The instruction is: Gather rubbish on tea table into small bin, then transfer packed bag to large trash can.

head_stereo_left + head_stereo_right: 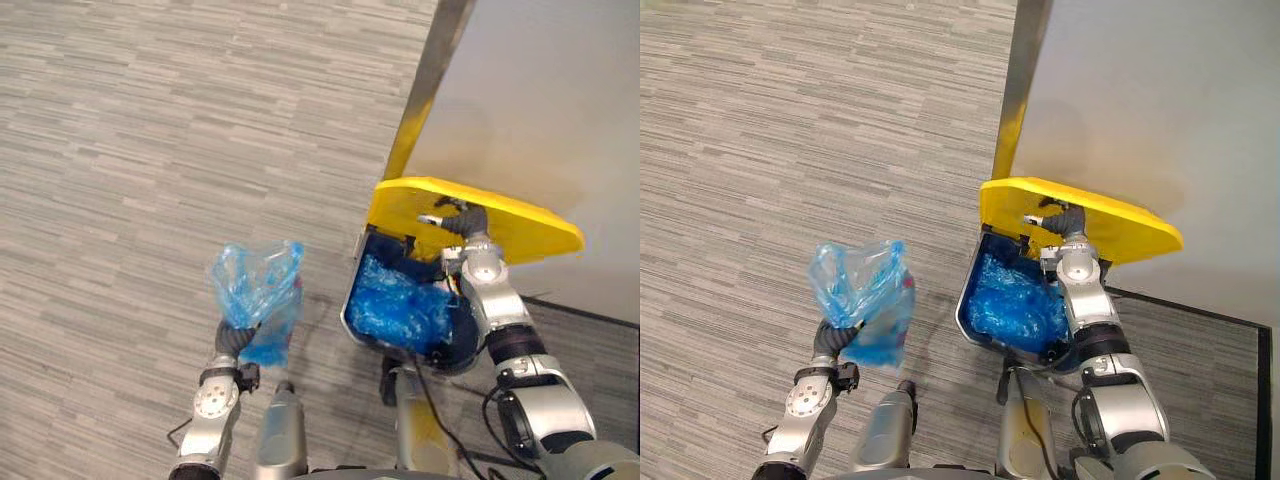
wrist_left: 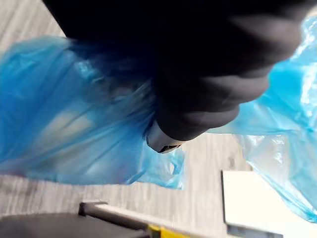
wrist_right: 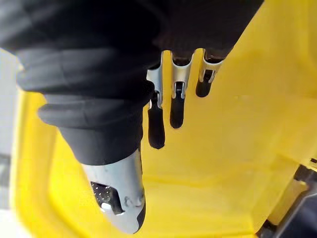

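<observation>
Fingers (image 3: pixel 177 106) straight against smooth yellow lid (image 3: pixel 237 148)

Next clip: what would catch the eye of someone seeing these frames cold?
The yellow lid of the large trash can stands out at right by the wall, held up by the open right robot hand, with a blue liner showing inside. To its left, the left robot hand clutches a crumpled blue plastic bag by its neck over the grey floor.

The left robot hand (image 1: pixel 236 338) is clenched, the right robot hand (image 1: pixel 453 217) straight-fingered.
</observation>
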